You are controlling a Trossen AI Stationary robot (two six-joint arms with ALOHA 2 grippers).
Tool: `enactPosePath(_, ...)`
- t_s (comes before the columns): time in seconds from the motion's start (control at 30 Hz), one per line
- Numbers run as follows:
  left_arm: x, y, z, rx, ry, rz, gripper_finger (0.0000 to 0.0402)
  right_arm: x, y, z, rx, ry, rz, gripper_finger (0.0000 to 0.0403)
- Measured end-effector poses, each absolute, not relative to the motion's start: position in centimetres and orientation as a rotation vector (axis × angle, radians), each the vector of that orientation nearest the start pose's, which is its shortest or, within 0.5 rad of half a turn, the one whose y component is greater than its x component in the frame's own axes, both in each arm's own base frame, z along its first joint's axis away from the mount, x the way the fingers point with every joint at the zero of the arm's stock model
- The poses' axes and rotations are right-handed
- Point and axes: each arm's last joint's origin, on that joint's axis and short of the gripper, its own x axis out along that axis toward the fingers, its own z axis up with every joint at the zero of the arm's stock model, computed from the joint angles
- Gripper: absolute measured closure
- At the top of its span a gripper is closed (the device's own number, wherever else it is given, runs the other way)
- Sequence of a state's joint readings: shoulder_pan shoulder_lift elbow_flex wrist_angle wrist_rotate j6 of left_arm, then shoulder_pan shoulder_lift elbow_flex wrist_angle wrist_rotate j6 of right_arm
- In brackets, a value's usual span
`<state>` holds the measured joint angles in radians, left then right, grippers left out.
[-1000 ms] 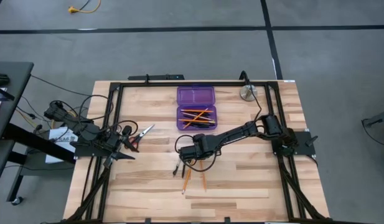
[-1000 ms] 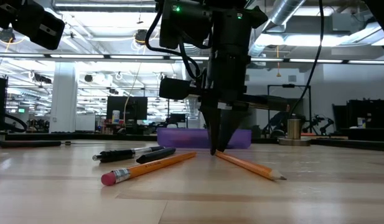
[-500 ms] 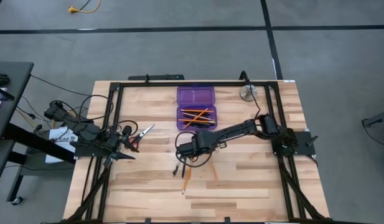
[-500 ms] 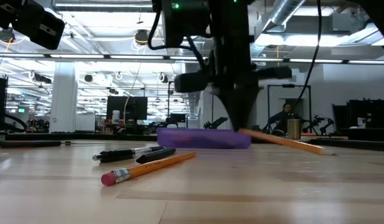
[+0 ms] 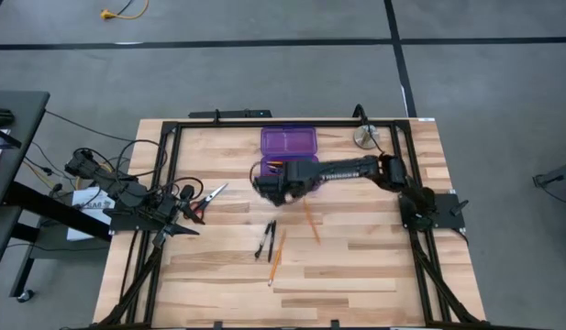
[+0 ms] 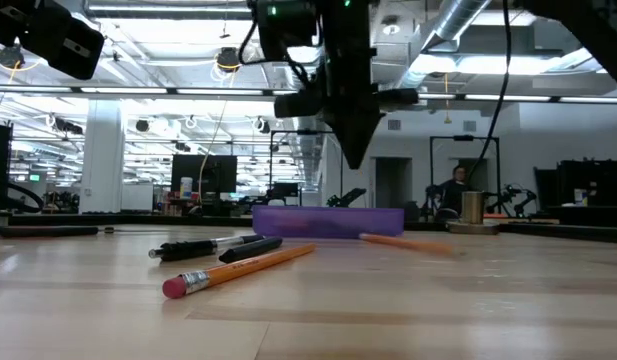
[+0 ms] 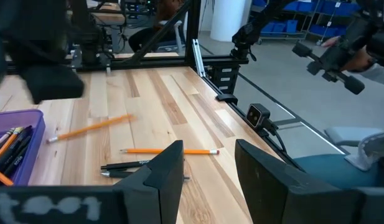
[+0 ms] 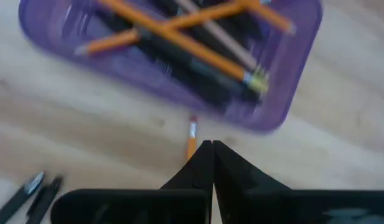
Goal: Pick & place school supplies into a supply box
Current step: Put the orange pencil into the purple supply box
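We view the wooden table (image 5: 374, 275) from above, with the purple supply box (image 5: 289, 142) lying open near the middle of its far edge. Its near half holds orange pencils and black pens (image 8: 179, 43), crossed over one another. The right gripper (image 5: 269, 186) hangs above the table just at the near left corner of the box; its two dark fingers (image 8: 210, 163) are pressed together with nothing between them. An orange pencil (image 5: 310, 220) lies loose on the bare wood near the table's centre, just in front of the box and apart from the gripper. In the low view we see this pencil (image 6: 403, 241) flat on the table before the box (image 6: 328, 221). A second orange pencil (image 5: 276, 258) and two black pens (image 5: 266, 240) lie side by side closer to the near edge, left of centre. The red-handled scissors (image 5: 207, 197) rest near the table's left edge, just beside the left gripper (image 5: 186, 215), which waits there with its fingers (image 7: 163, 171) spread apart and holding nothing. A round silver object (image 5: 365, 137) stands near the far right corner.
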<state>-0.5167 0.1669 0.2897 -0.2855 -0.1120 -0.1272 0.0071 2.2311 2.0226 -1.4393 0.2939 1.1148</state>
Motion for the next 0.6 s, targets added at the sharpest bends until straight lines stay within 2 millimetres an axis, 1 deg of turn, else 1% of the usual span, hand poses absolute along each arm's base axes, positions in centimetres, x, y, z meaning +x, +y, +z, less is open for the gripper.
enactPosePath(0.17,8.0,-4.2,22.1,-0.075,0.181,-0.393,0.0269,42.8,-4.6,23.0,0.596,1.303,-1.03,0.0402)
enactPosePath(0.27,8.0,-4.2,22.1,-0.075,0.182,-0.393,0.0269,42.9,-6.1,23.0,0.645,1.338,-0.955,0.0402)
enactPosePath(0.43,8.0,-4.2,22.1,-0.074,0.185,-0.392,0.0269,42.7,-5.9,22.9,0.659,1.447,-0.776,0.0402)
enactPosePath(0.6,8.1,-4.2,22.1,-0.074,0.185,-0.385,0.0269,42.0,-4.7,23.0,0.619,1.582,-0.694,0.0403)
